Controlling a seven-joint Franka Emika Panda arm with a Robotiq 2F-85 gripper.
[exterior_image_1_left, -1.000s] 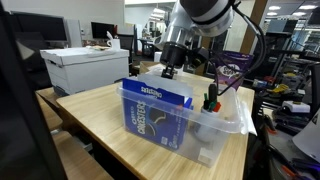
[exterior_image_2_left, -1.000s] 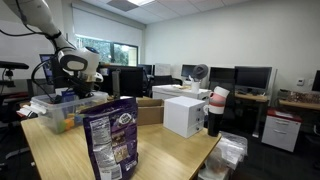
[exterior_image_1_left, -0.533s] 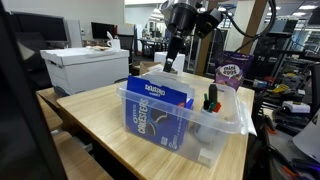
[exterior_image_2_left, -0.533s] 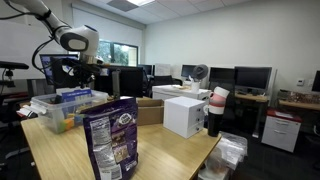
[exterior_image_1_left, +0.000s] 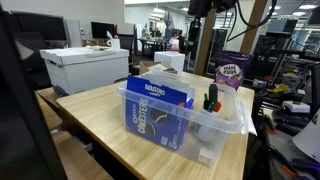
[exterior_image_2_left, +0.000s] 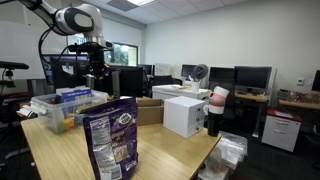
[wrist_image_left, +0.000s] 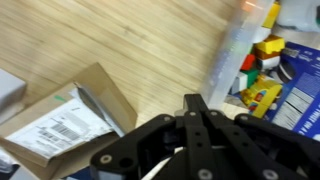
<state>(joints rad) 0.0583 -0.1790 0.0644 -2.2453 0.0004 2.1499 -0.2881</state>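
Gripper (wrist_image_left: 194, 104): fingers pressed together, nothing between them; hangs high over the table (exterior_image_1_left: 100, 110).
Nearest thing: clear bin (exterior_image_1_left: 222, 128), below, at the right in the wrist view.
In bin: blue box (exterior_image_1_left: 158, 108) upright, coloured markers (wrist_image_left: 262, 58) beside it.
Left: cardboard box (wrist_image_left: 66, 124).
Handling note (judgement): move plumb and stay clear of the bin rim.

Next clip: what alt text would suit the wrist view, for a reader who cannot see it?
The robot's hand, shut and empty, hangs above a wooden table. A cardboard box with a shipping label lies at lower left. At right is the corner of a clear bin holding bright small items and a blue box.
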